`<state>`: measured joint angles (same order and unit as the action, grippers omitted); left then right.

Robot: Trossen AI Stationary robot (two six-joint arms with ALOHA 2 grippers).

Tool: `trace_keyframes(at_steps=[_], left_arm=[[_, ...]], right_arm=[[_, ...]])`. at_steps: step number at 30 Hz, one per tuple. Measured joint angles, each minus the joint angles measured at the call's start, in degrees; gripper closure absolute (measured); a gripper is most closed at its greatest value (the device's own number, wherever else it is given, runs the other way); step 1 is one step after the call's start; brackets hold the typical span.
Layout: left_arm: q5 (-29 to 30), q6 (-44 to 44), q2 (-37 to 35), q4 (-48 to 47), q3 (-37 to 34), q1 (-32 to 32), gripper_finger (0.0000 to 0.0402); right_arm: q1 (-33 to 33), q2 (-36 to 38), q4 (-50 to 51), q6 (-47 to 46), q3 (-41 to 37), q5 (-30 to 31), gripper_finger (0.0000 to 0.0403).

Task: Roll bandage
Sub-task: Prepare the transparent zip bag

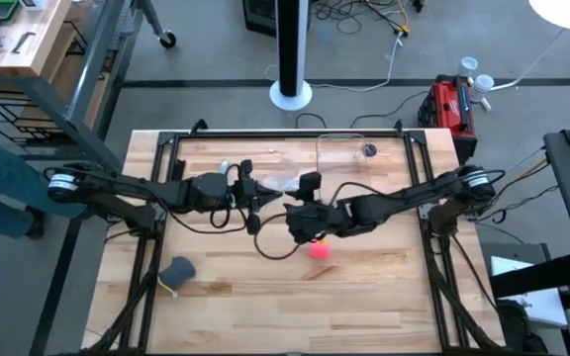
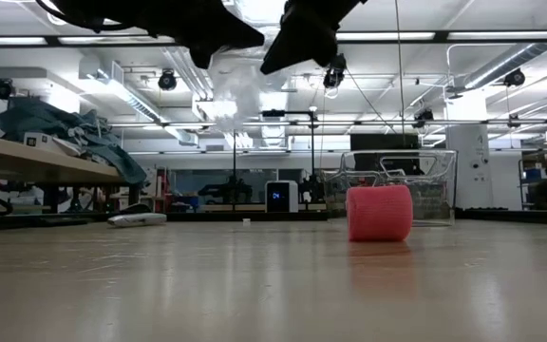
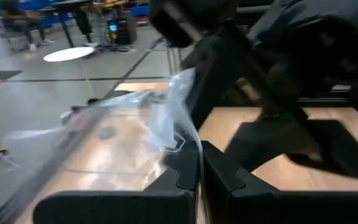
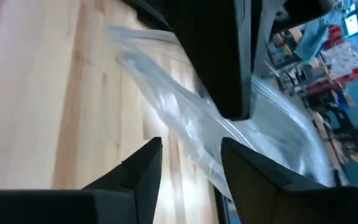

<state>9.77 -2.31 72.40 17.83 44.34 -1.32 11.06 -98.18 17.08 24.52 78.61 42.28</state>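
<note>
**Pink roll on the table, bag held above it**

The bandage (image 1: pixel 320 249) lies as a compact pink roll on the wooden table (image 1: pixel 384 297), below the right gripper (image 1: pixel 303 225) and not touched by it. A risk, I think: the roll can run away if a finger or the hanging bag knocks it. The left gripper (image 3: pixel 197 180) is clamped on the clear plastic bag (image 3: pixel 166 115), held in the air. The right gripper's fingers stand apart, holding nothing; the bag passes between them.

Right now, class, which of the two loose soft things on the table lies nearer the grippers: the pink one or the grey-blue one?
The pink bandage, rolled up beside the right gripper; the grey-blue lump lies off toward the table's front-left.
</note>
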Motion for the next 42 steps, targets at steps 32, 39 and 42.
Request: trace_keyframes(at_steps=[32,39,42], left_arm=[[22.62,5.49,-0.24,3.82,0.0,-0.2,0.0401],[33.7,5.25,-0.22,4.04,0.0,-1.55,0.0401],[32.66,4.5,-0.11,3.78,0.0,-2.03,0.0401]], right_arm=[[3.58,-1.67,10.31,-7.47,1.24,-8.02,0.0403],[3.86,-1.76,10.28,-7.91,1.29,-12.34,0.0403],[3.73,-1.76,9.21,-8.64,1.29,-10.31,0.0403]])
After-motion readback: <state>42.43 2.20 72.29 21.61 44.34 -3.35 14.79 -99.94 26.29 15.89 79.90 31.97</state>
